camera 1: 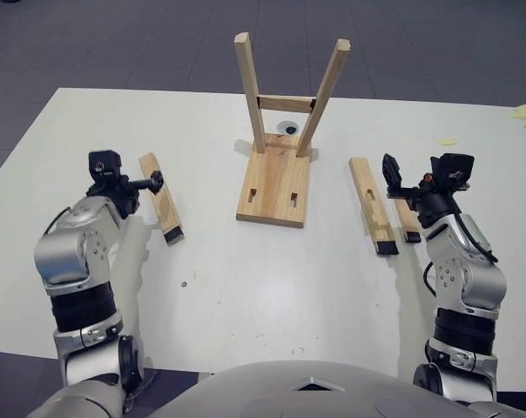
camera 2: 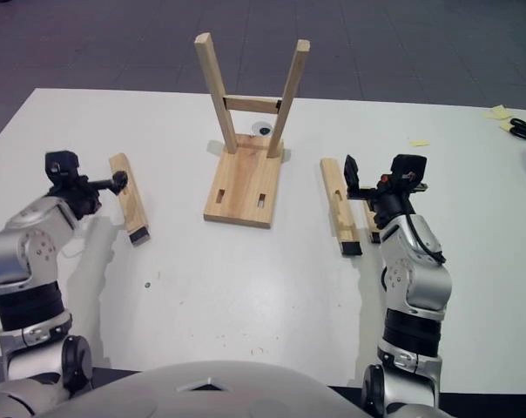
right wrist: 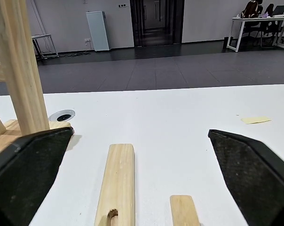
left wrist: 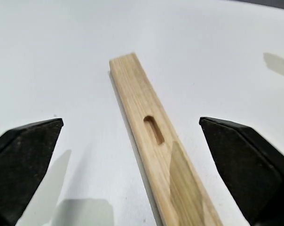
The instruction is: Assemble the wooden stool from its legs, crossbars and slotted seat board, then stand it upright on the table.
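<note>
On the white bench the slotted seat board lies flat with 2 upright legs standing in its far end, joined by a crossbar. The left gripper, fingers spread wide and empty, is beside a loose leg left of the board. The right gripper, equally wide and empty, is by another loose leg and a short crossbar piece.

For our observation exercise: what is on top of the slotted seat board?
Two legs joined by a crossbar stand on the seat board's far end. Its two near slots are empty. Whether their ends sit in slots is hidden.
</note>
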